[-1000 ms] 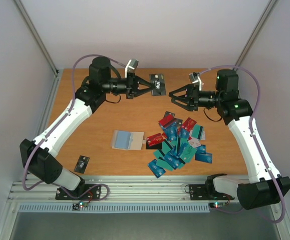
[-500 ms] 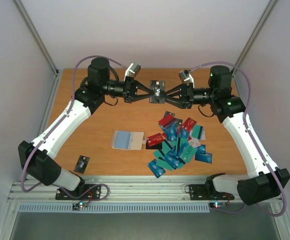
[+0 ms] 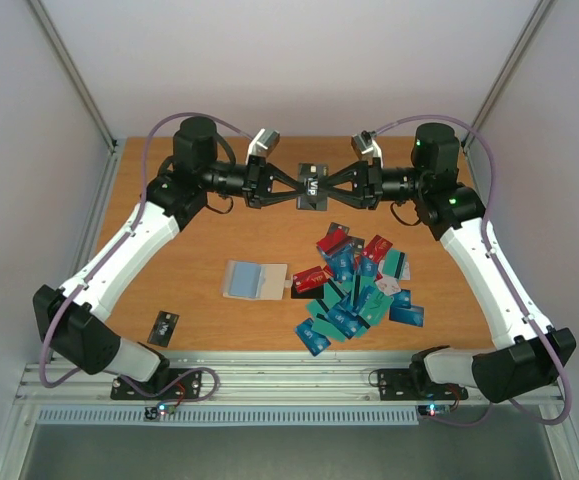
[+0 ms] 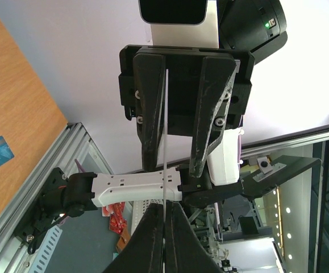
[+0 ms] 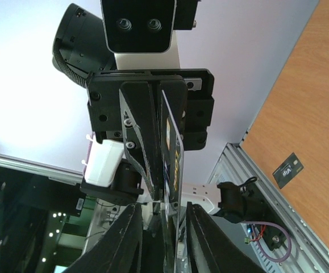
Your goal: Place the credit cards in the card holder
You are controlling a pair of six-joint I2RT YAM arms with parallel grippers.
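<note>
Orange-brown wooden counter boxed in by plain white walls far, left and right; slotted aluminium rail along near edge; even light.

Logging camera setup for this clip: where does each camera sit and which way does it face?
Top external: above and behind the robot, looking down on the table; both arms show.
Left wrist: looks along the left gripper at the right gripper opposite.
Right wrist: the reverse, own fingers at bottom.
All three share the black card.

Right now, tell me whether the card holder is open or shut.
Open. The card holder lies spread flat on the table, its panels side by side and its inner sleeves facing up.
</note>
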